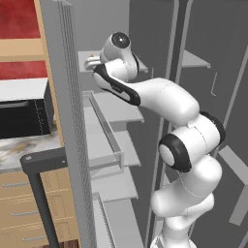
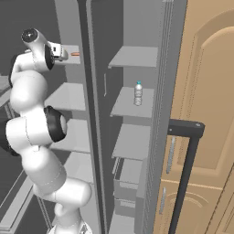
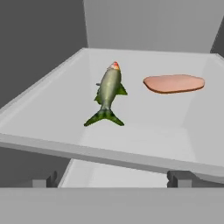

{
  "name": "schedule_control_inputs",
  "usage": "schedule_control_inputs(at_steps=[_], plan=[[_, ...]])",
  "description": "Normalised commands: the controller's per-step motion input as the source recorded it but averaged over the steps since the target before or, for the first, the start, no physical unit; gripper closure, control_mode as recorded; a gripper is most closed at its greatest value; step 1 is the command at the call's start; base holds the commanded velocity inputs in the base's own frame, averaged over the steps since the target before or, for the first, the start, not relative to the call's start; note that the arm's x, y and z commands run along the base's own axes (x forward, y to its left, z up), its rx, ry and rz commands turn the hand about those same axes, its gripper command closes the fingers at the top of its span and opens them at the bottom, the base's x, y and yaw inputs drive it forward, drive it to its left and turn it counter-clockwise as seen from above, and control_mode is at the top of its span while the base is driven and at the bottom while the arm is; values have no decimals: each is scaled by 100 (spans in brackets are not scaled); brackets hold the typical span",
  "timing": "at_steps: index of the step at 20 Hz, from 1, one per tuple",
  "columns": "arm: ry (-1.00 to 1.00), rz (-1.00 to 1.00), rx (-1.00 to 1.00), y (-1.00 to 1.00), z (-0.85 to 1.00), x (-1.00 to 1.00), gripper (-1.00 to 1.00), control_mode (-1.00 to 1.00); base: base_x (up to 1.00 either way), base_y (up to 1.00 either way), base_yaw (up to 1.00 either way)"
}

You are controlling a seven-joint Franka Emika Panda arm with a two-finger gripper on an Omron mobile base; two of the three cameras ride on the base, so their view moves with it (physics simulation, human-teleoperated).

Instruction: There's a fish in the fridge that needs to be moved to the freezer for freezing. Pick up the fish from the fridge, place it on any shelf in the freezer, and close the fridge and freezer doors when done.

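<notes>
The two-finger gripper (image 3: 112, 178) of the white robot arm (image 1: 179, 140) is poised just short of the front edge of a broad pale grey upper shelf (image 3: 48, 109) in the wide grey fridge compartment (image 1: 116, 145), its dark fingertips (image 3: 177, 177) spread wide apart and holding nothing, apparently readied for a reach inward. The small slender green and yellowish fish (image 3: 108, 93) is seen lying flat near the middle of that shelf, tail toward the front edge and head toward the back wall, so that a straight approach along the hand's line looks open. Just beside it, nearer the shelf's far right corner and apart from it, a flat orange-pink oblong piece (image 3: 174, 83) is laid. In the neighbouring narrower compartment, a small clear bottle (image 2: 138, 93) is stood upright on a short narrow shelf (image 2: 130, 103). Both tall grey doors (image 1: 72, 126) are swung open, presumably left so until the transfer is finished.
</notes>
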Motion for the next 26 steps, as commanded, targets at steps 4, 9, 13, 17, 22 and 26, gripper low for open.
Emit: schedule_control_inputs(at_steps=[4,9,13,17,22,26], plan=[[0,0,-1,19,-37,34,-100,-100,0,0,0],[0,0,0,16,-23,38,-100,-100,0,0,0],[-1,0,0,0,9,12,-100,-100,0,0,0],[-1,0,0,1,18,2,-100,-100,0,0,0],[0,0,0,8,6,29,-100,-100,0,0,0],[0,0,-1,27,-14,65,-100,-100,0,0,0]])
